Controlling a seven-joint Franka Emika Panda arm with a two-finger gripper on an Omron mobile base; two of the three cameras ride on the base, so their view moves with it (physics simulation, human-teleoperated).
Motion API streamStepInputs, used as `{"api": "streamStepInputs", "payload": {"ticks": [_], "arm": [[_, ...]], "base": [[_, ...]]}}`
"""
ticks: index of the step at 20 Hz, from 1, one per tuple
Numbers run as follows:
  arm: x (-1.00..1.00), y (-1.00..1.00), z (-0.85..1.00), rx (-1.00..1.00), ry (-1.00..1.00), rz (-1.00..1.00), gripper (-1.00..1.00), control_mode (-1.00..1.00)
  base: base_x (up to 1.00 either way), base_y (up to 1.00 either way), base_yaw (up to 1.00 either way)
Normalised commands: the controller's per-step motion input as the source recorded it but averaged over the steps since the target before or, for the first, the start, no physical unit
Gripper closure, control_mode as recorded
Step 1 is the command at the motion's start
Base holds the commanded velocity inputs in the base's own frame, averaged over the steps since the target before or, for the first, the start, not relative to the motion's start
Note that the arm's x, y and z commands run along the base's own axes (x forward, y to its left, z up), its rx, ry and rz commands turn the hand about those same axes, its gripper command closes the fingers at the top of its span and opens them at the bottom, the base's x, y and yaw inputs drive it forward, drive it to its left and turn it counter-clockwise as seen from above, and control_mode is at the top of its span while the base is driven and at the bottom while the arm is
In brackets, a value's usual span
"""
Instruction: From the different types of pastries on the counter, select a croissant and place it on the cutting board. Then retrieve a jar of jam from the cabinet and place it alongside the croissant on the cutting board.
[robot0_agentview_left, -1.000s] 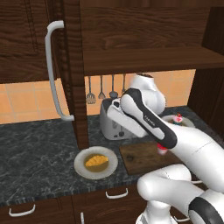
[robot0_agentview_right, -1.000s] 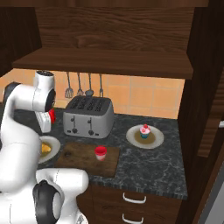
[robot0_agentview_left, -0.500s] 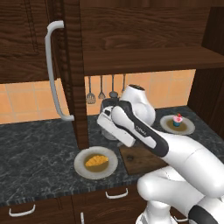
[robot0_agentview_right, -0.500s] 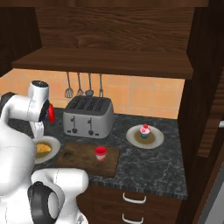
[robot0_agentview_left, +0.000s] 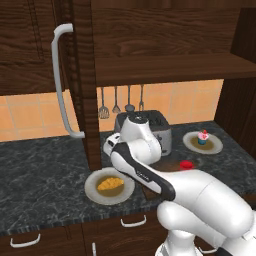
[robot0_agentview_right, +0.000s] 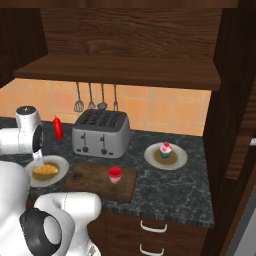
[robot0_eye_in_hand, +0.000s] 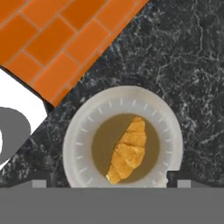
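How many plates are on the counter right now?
2. One plate left of the cutting board holds the croissant; the other plate, right of the toaster, holds the cupcake. The arm may hide more.

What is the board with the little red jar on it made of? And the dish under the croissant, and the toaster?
The cutting board looks like dark brown wood with a dull finish; faint grain shows. The plate under the croissant looks like pale grey ceramic or plastic, smooth with small rim marks; which one is unclear. The toaster looks like grey brushed metal, with a soft sheen on its front.
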Motion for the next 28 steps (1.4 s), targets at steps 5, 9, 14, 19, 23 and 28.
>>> {"api": "streamStepInputs", "payload": {"ticks": [5, 9, 14, 19, 23, 28], "arm": [[0.22, 0.06, -0.38, 0.0, -0.02, -0.11, -1.0, -1.0], [0.46, 0.1, -0.23, 0.0, -0.02, -0.11, -1.0, -1.0], [0.14, 0.48, -0.25, 0.0, -0.04, -0.1, -1.0, -1.0], [-0.08, 0.24, -0.29, 0.0, 0.0, -0.09, -1.0, -1.0], [0.11, 0.0, -0.42, 0.0, 0.0, -0.08, -1.0, -1.0], [0.14, 0.0, -0.38, 0.0, 0.0, -0.07, -1.0, -1.0]], "base": [[0.0, 0.0, 0.0], [0.0, 0.0, 0.0], [0.0, 0.0, 0.0], [0.0, 0.0, 0.0], [0.0, 0.0, 0.0], [0.0, 0.0, 0.0]]}}
